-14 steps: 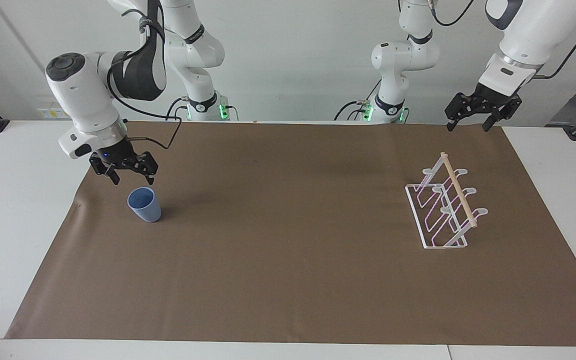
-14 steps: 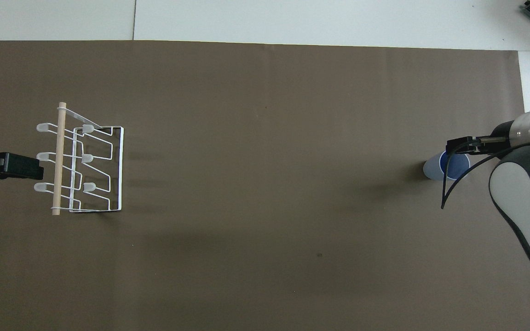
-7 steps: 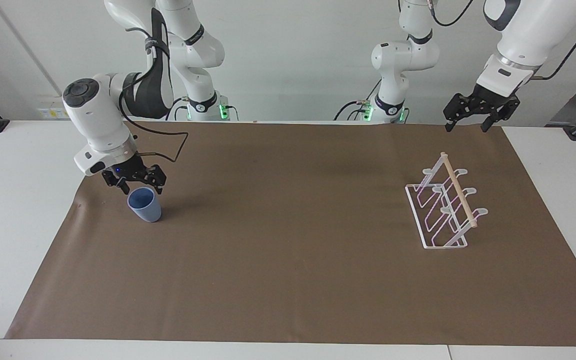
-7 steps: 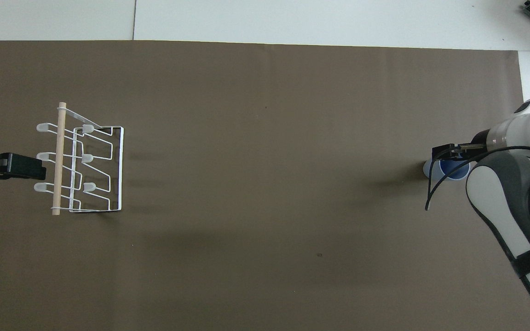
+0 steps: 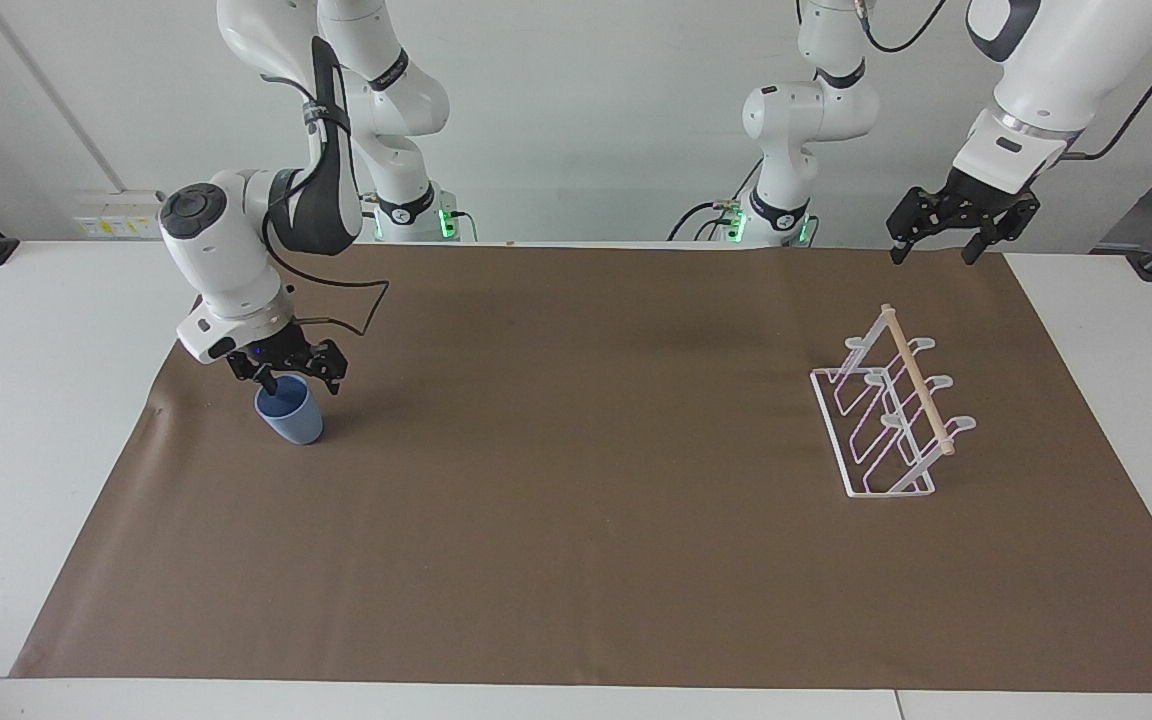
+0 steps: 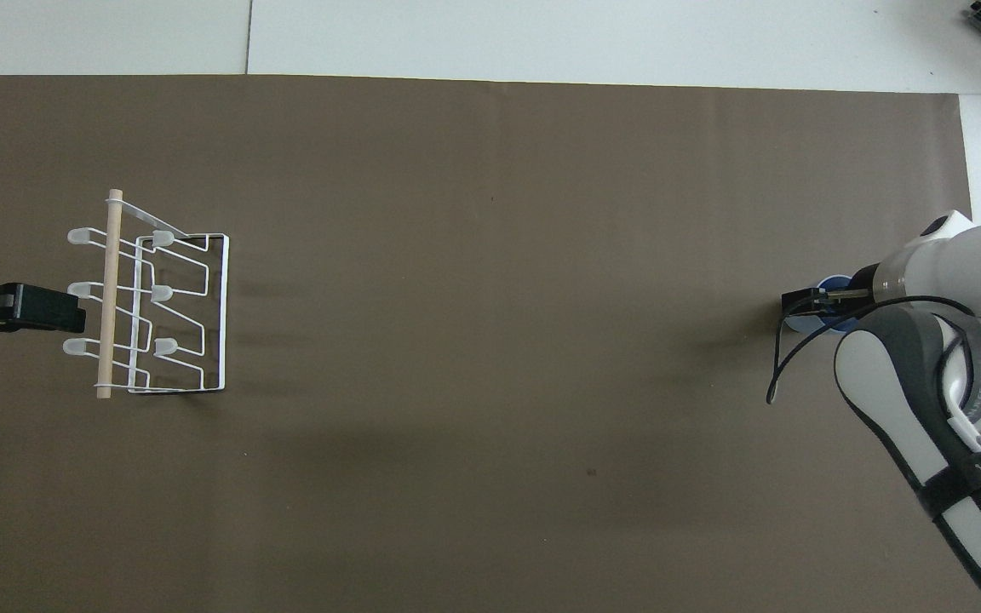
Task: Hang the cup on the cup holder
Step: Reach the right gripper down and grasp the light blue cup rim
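The right tool (image 5: 288,380) has come down onto the cup (image 5: 290,418) since a second ago: then it hung above the cup and toward the side of it away from the robots, half a second ago it was just over the rim, and now its tips are at the rim itself, one finger (image 5: 269,385) dipping inside the mouth and the other at the outside of the wall on the side toward the cup holder (image 5: 886,420). Its fingers stand apart, with the cup's wall between them; they have not closed on it. The right arm's wrist has swung in over the cup as well, so that from overhead only a sliver of blue rim (image 6: 836,281) shows past the tool (image 6: 806,302).

The cup has not moved. It stands upright on the brown mat (image 5: 576,520) on the tabletop (image 5: 26,400), well apart from the cup holder, at the right arm's end.

The cup holder is likewise where it was, at the left arm's end, its wooden dowel (image 5: 918,380) on top and all its prongs bare.

The left tool (image 5: 936,250) waits in the air, fingers apart, near the cup holder, barely shifted over the second.
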Tool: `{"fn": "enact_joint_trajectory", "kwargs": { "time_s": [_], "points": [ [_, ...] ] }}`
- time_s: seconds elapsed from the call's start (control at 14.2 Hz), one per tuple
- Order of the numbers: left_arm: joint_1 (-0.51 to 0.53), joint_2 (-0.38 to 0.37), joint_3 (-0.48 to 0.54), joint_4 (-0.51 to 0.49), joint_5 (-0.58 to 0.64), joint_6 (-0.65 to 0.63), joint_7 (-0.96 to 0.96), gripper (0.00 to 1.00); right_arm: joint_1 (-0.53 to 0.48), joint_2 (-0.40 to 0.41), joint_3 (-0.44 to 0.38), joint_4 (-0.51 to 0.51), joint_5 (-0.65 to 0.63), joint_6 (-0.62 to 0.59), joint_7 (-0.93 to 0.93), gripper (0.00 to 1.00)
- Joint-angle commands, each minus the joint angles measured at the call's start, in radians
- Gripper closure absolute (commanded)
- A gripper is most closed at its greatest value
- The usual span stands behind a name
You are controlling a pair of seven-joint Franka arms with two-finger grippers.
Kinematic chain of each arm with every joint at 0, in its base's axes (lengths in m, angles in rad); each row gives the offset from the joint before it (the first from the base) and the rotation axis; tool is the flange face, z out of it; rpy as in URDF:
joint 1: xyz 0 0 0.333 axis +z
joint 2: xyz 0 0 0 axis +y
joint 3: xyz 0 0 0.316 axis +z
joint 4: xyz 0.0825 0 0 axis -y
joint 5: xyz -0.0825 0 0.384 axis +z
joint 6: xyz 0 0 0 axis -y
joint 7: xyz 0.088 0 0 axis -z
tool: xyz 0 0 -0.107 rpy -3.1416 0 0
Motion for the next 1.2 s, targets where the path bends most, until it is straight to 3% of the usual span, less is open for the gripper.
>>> {"fn": "enact_joint_trajectory", "kwargs": {
  "time_s": [0.0,0.35,0.64,1.06,1.13],
  "points": [
    [-0.013,-0.036,0.006,-0.047,0.007,0.027,-0.010,0.00,-0.002,-0.029,0.009,-0.064,0.013,0.068,-0.012,0.00],
    [-0.013,-0.037,0.006,-0.051,0.007,0.030,-0.010,0.00,-0.002,-0.024,0.009,-0.091,0.013,0.107,-0.012,0.00],
    [-0.013,-0.042,0.006,-0.055,0.007,0.030,-0.010,0.00,-0.002,-0.024,0.009,-0.090,0.013,0.104,-0.009,0.33],
    [-0.013,-0.044,0.006,-0.063,0.007,0.036,-0.010,0.00,-0.002,-0.024,0.009,-0.085,0.013,0.093,-0.009,0.96],
    [-0.013,-0.044,0.006,-0.063,0.007,0.036,-0.010,0.00,-0.002,-0.024,0.009,-0.085,0.013,0.092,-0.009,1.00]
  ]
}}
